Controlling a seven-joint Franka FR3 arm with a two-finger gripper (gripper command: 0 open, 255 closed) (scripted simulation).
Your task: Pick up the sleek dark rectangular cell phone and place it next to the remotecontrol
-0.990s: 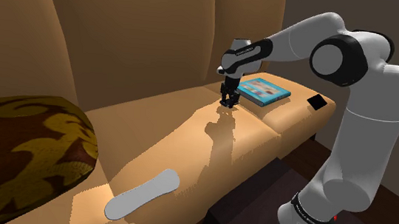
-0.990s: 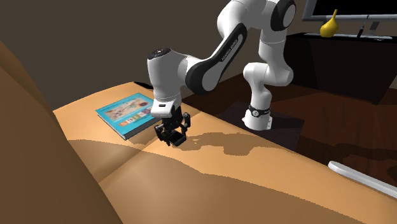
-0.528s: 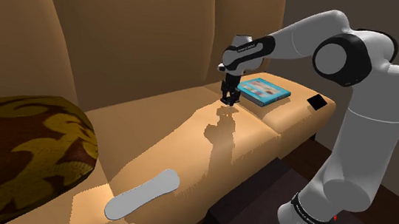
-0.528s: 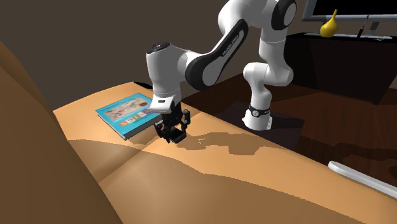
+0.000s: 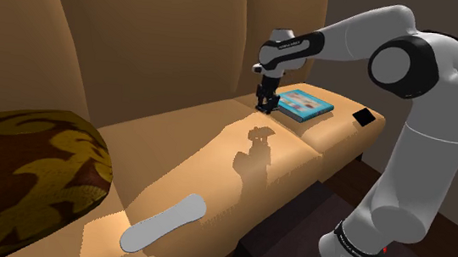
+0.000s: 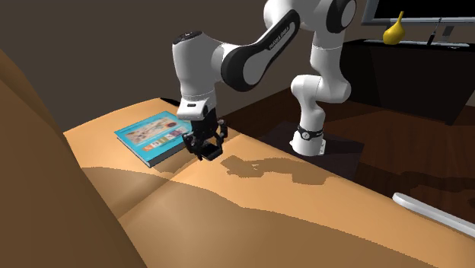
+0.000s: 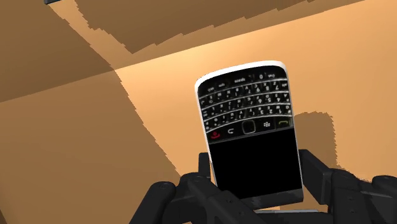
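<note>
A dark cell phone (image 7: 251, 143) with a silver rim and a small keyboard is clasped between the black fingers of my gripper (image 7: 257, 175). The gripper (image 5: 266, 106) hangs shut on it a little above the tan sofa seat (image 5: 216, 161), beside a blue book (image 5: 304, 104). In the second exterior view the gripper (image 6: 204, 151) hovers over the seat's edge near the book (image 6: 152, 135). The remote control (image 5: 164, 222), long and pale grey, lies far off on the seat near the shoulder view's lower left; its end (image 6: 434, 213) also shows at the second exterior view's right.
A brown patterned cushion (image 5: 28, 165) lies at the shoulder view's left. A small black object (image 5: 363, 117) rests on the far end of the sofa seat beyond the book. The sofa back (image 5: 158, 41) rises behind. The dark stand (image 5: 294, 240) is at lower right.
The gripper has risen from the seat with the phone in it, and its shadow on the cushion has drawn away from it. The remote and book have not moved.
</note>
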